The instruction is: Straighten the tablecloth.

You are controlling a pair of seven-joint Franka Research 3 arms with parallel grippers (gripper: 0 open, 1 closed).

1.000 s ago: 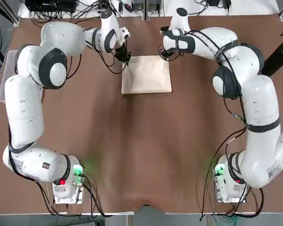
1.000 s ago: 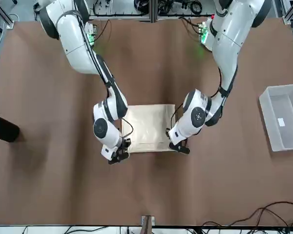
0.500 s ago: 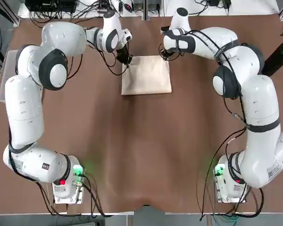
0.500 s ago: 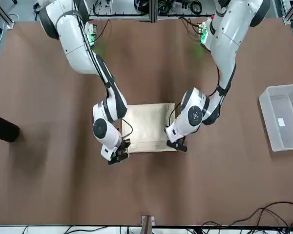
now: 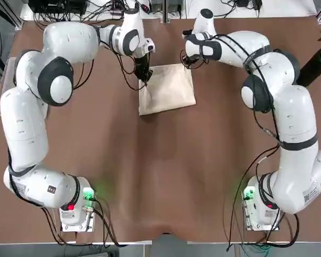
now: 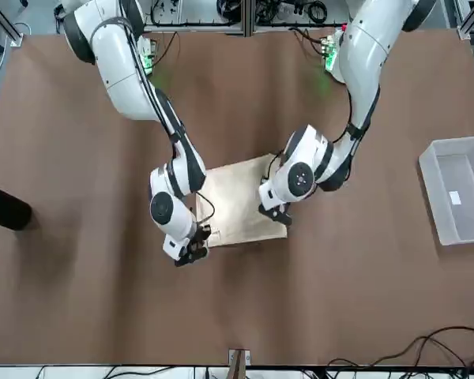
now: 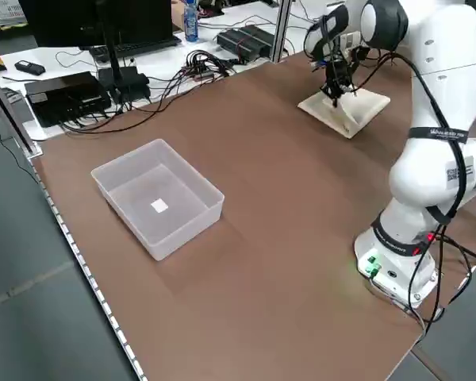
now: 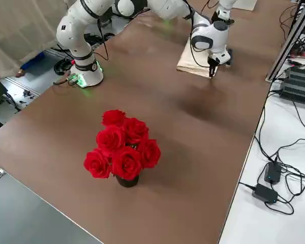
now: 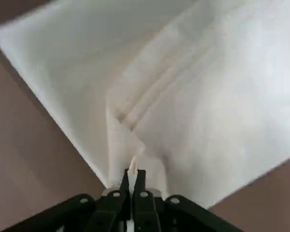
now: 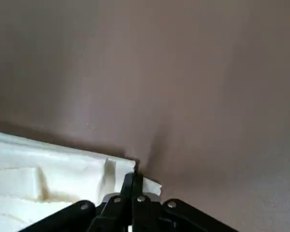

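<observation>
The cream tablecloth (image 5: 168,88) lies folded in layers at the far middle of the brown table, skewed a little out of square; it also shows in the front view (image 6: 233,201). My left gripper (image 5: 145,74) is at its far left corner, shut on a thin top layer of the tablecloth (image 9: 183,96), with its fingertips (image 9: 140,175) pinching the cloth's edge. My right gripper (image 5: 188,62) holds the far right corner, shut on the layered edge of the tablecloth (image 10: 48,176). In the front view the left gripper (image 6: 278,216) is over the cloth and the right gripper (image 6: 191,252) is at its edge.
A clear plastic bin (image 7: 159,196) stands at the table's left side, seen too as the bin (image 6: 457,189). A pot of red roses (image 8: 123,148) stands at the right side. Cables and electronics (image 7: 103,79) lie beyond the far edge.
My left gripper has moved toward the robot's side over the cloth, pulling its corner along; the cloth now sits skewed. The right gripper has stayed at its corner.
</observation>
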